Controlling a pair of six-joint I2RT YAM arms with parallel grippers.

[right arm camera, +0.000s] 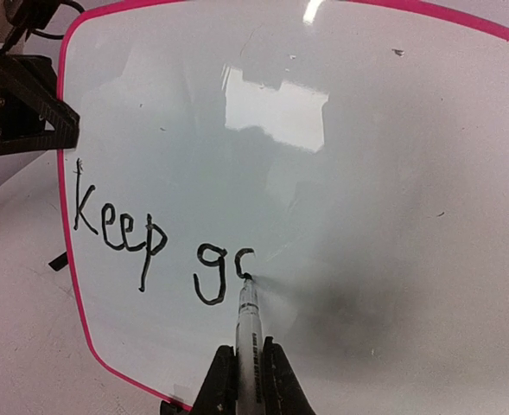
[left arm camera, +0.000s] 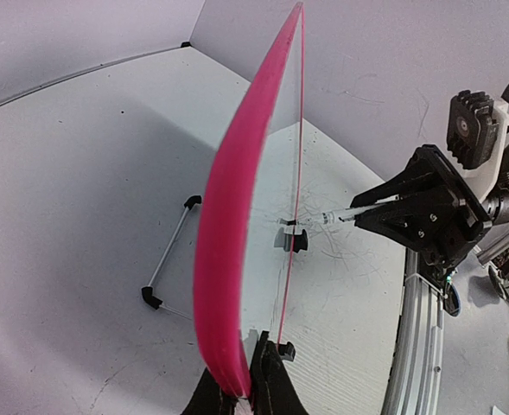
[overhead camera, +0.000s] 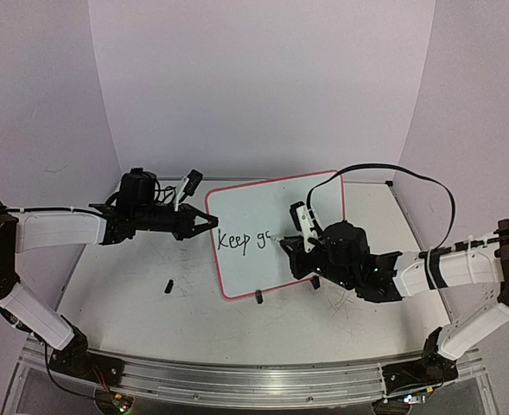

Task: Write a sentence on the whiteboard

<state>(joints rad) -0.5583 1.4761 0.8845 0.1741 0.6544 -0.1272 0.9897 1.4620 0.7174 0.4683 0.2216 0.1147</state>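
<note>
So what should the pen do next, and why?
Probably curl the marker tip round to close the half-made letter after "Keep g" on the whiteboard: it sits at that open curve, the right tool shut on it.

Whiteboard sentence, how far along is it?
Done: "Keep" of the sentence is on the whiteboard. In hand: the second word, at "g" plus a partial letter, marker tip touching, gripped in the right jaws; left jaws clamp the board's edge. Left: the remaining words.
</note>
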